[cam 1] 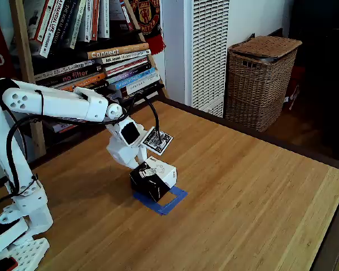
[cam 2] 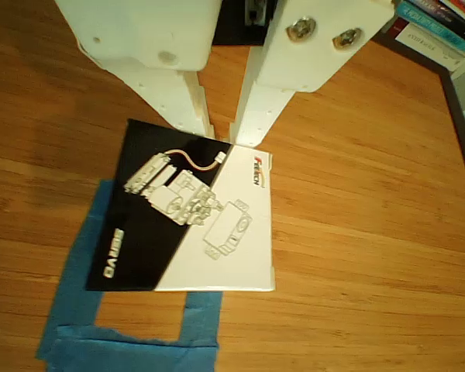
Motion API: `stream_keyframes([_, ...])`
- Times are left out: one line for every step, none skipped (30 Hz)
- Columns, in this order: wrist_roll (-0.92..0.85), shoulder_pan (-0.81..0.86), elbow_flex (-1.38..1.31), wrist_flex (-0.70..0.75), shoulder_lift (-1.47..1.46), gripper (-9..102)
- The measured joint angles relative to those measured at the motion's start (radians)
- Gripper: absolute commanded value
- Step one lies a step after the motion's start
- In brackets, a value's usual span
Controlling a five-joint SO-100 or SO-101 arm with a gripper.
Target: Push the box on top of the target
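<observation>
blue tape target (cam 2: 132, 337) sits half under the box (cam 2: 190, 221). my gripper (cam 2: 221, 132), fingers slightly spread, presses its far edge; an off-centre push could twist it askew.

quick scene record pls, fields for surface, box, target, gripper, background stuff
surface: wooden table
box: black-and-white box, partly over the tape square, not centred on it
target: blue tape square, near edge and one side still uncovered, wood showing in its middle
gripper: gripper at the box's far edge, fingers slightly apart, nothing held between them
robot tag: printed square tag on the arm above the box
background: bookshelf, wicker basket
task state: box overlaps target, not fully on it
</observation>
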Motion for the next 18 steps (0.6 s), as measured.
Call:
stream_keyframes([0.0,0.006,0.0,-0.008,-0.003,0])
stream_keyframes([0.0,0.011,0.0,-0.015,-0.005,0])
stream_keyframes([0.0,0.015,0.0,-0.021,-0.014,0])
stream_keyframes([0.0,0.018,0.0,-0.025,-0.017,0])
stream_keyframes([0.0,0.02,0.0,-0.025,-0.021,0])
stream_keyframes([0.0,0.02,0.0,-0.025,-0.026,0])
stream_keyframes([0.0,0.02,-0.003,-0.025,-0.029,0])
stream_keyframes([0.0,0.02,-0.003,-0.025,-0.029,0])
stream_keyframes([0.0,0.02,-0.006,-0.025,-0.029,0])
stream_keyframes([0.0,0.025,-0.009,-0.026,-0.029,0])
stream_keyframes([0.0,0.031,-0.012,-0.026,-0.029,0])
stream_keyframes([0.002,0.037,-0.012,-0.026,-0.029,0])
stream_keyframes([0.006,0.043,-0.015,-0.028,-0.035,0])
stream_keyframes([0.009,0.044,-0.02,-0.031,-0.038,0])
stream_keyframes([0.009,0.044,-0.025,-0.032,-0.044,0])
stream_keyframes([0.009,0.044,-0.034,-0.032,-0.051,0])
stream_keyframes([0.009,0.044,-0.04,-0.032,-0.055,0])
stream_keyframes([0.009,0.043,-0.046,-0.032,-0.058,0])
